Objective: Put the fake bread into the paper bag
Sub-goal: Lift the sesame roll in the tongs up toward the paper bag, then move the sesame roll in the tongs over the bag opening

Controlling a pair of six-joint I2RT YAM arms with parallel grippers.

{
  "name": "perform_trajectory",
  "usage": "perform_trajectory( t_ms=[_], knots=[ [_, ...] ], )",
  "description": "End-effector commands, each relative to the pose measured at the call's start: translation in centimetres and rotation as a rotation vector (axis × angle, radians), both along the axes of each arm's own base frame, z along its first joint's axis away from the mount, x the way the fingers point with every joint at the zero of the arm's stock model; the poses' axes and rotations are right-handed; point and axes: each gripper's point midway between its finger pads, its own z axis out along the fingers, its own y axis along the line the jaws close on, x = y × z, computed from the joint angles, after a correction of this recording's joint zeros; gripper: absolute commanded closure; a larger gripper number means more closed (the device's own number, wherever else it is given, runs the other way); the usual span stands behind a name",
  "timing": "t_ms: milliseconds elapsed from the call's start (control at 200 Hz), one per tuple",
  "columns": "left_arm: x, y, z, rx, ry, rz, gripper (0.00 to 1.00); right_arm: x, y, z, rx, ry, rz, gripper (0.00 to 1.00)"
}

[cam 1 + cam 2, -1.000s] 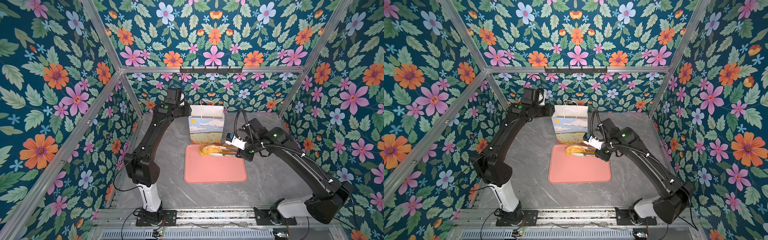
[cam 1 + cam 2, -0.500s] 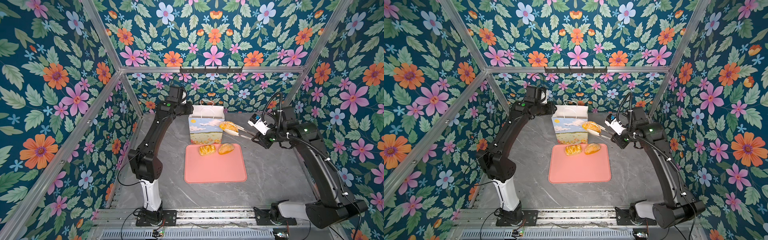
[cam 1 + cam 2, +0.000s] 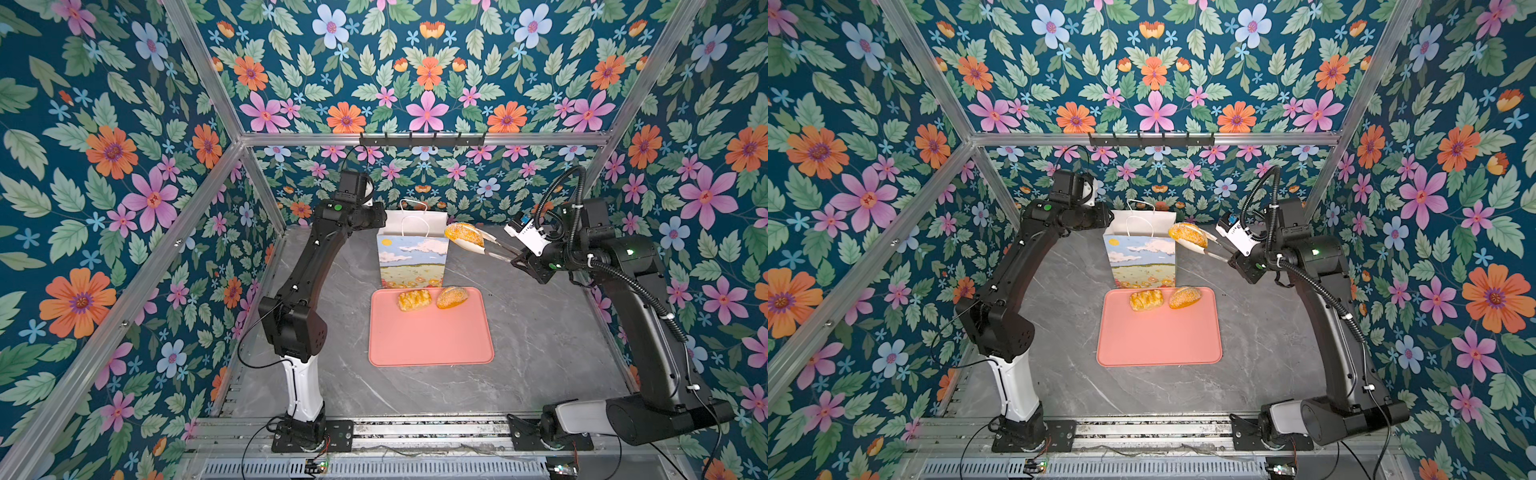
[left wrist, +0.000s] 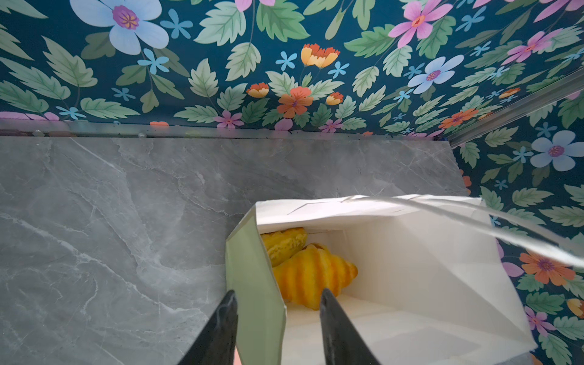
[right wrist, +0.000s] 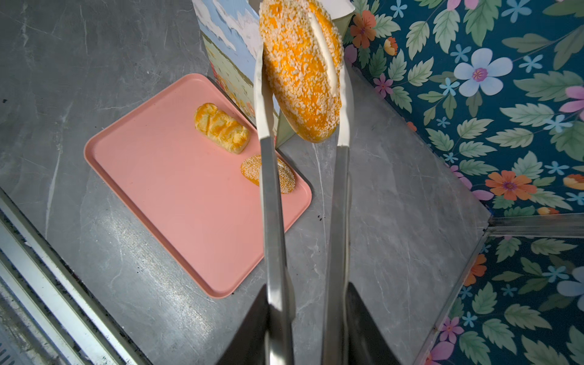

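The left tool [image 4: 278, 292] is positioned at the left rim of the paper bag [image 3: 412, 257]. Its two fingers stand apart in the released state, one outside the bag's side wall and one inside, and no clamping on the wall is visible. There is one paper bag, standing upright with its mouth open on the table [image 3: 540, 332], just behind the far edge of the one pink tray [image 3: 432, 345]. In the left wrist view, one croissant and one oblong, bumpy-topped piece lie touching on the bag floor, one of them partly hidden by the side wall. Whether further pieces lie in the bag cannot be determined. The tray carries two pieces of fake bread along its far edge: one lattice-topped pastry [image 3: 414, 299] on the left, and one sesame roll [image 3: 452, 297] near it on the right, not touching. A fifth visible piece, the held roll [image 3: 464, 235], is in the air at the bag's upper right corner, outside the mouth. It is clamped between the two white tips of one pair of tongs [image 5: 273, 221]. The right tool [image 5: 306, 286] is clenched on the two metal arms of the tongs.
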Motion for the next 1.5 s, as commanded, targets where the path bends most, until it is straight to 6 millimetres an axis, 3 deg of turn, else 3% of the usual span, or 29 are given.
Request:
perform_trajectory(
  t_ms=[0,700,725,1065,1495],
  knots=[
    [0.0,0.1,0.0,0.005,0.002,0.001,0.56,0.7,0.0,1.1,-0.023,-0.045,0.027,0.67],
    [0.0,-0.5,0.5,-0.038,0.005,-0.006,0.58,3.9,3.1,3.4,0.045,-0.037,0.178,0.67],
    [0.0,-0.6,0.5,-0.042,0.005,-0.009,0.59,4.8,3.3,2.4,0.046,-0.005,0.181,0.67],
    [0.0,-1.0,1.1,-0.066,-0.004,-0.016,0.6,6.1,5.0,1.3,0.012,0.03,0.221,0.68],
    [-0.3,-1.1,0.6,-0.076,0.008,-0.019,0.61,7.4,7.2,0.8,-0.03,0.015,0.269,0.68]
  ],
)
